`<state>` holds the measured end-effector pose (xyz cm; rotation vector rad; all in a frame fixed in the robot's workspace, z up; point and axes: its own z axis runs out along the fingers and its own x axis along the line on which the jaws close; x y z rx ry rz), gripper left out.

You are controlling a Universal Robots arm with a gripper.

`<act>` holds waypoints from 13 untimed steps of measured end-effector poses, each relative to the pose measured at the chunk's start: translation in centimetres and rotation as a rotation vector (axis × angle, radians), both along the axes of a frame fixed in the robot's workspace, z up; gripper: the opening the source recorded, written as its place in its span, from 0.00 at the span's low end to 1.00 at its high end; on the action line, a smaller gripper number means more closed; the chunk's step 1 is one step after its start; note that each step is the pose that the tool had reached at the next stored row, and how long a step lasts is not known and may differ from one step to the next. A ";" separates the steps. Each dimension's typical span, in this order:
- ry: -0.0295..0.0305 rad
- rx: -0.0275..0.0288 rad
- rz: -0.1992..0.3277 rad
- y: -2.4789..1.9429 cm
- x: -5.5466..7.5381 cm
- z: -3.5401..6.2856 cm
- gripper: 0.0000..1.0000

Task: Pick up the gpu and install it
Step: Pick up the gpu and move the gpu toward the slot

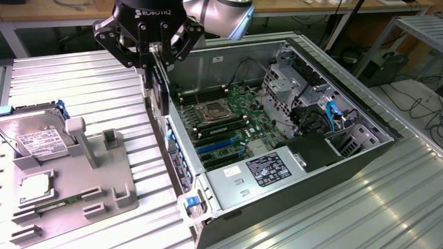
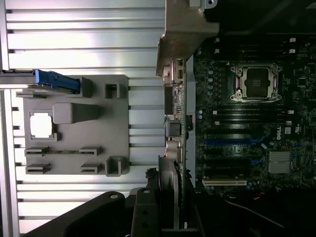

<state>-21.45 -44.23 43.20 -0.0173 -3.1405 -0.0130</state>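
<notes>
Gripper (image 1: 153, 63) clamps the gpu (image 1: 157, 93), jaws narrowed onto the thin card, which hangs upright and edge-on over the rear wall of the open computer case (image 1: 360, 150). Motherboard (image 1: 235, 119) lies inside; grey fixture (image 1: 69, 181) sits at the exterior view's left.

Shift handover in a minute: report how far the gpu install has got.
Done: the gpu is picked up and hangs clear of the table. In hand: the gripper has its jaws closed on the card, holding it upright by the open computer case, at its wall on the exterior view's left. Left: it is not yet seated; the blue expansion slots on the motherboard stand bare.
</notes>
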 end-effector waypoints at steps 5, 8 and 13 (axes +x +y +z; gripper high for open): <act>0.0000 0.0000 0.000 0.00 0.4 0.00 0.28; 0.0000 0.0000 0.000 0.00 0.7 0.00 0.28; 0.0000 0.0000 0.000 0.00 1.2 0.00 0.28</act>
